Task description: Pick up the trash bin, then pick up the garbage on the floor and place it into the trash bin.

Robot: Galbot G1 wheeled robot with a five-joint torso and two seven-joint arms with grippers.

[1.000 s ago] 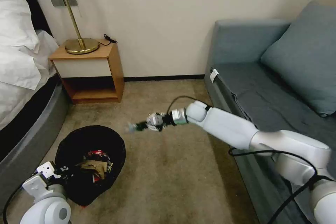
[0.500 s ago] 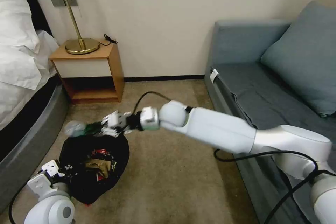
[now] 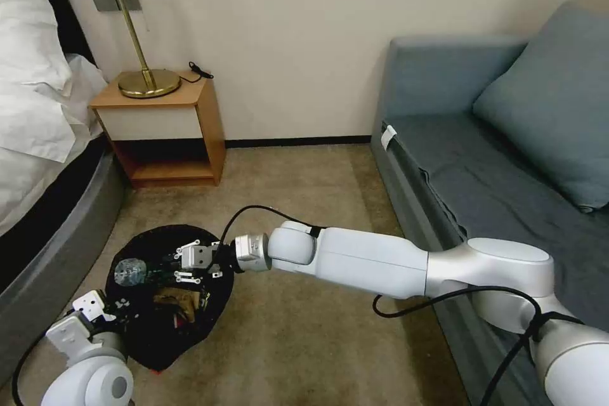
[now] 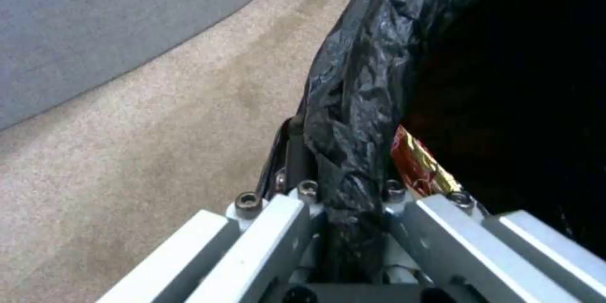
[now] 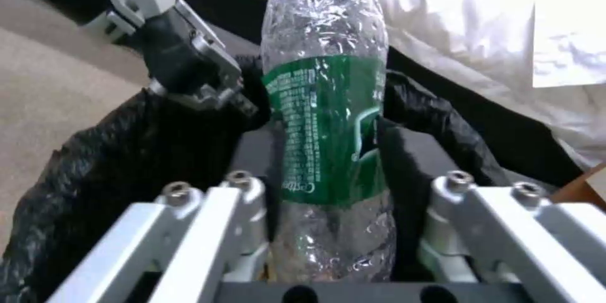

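The trash bin (image 3: 136, 339), black with a dark liner, stands on the carpet at lower left. My left gripper (image 3: 109, 312) is shut on its near rim; the left wrist view shows the jaws pinching the lined rim (image 4: 353, 118), with a red-gold wrapper (image 4: 420, 163) just inside. My right gripper (image 3: 163, 266) reaches over the bin's opening, starting to open around a clear bottle with a green label (image 3: 130, 270) (image 5: 325, 118) that lies level above the liner. Crumpled tan paper (image 3: 172, 299) lies inside the bin.
A wooden nightstand (image 3: 162, 120) with a brass lamp (image 3: 143, 79) stands at the wall. The bed (image 3: 38, 139) runs along the left, a grey-blue sofa (image 3: 495, 171) along the right. Open carpet (image 3: 304, 336) lies between bin and sofa.
My right arm swung left with the bottle, from above mid-carpet to over the bin, then lowered toward its opening. The left gripper kept its hold on the rim.
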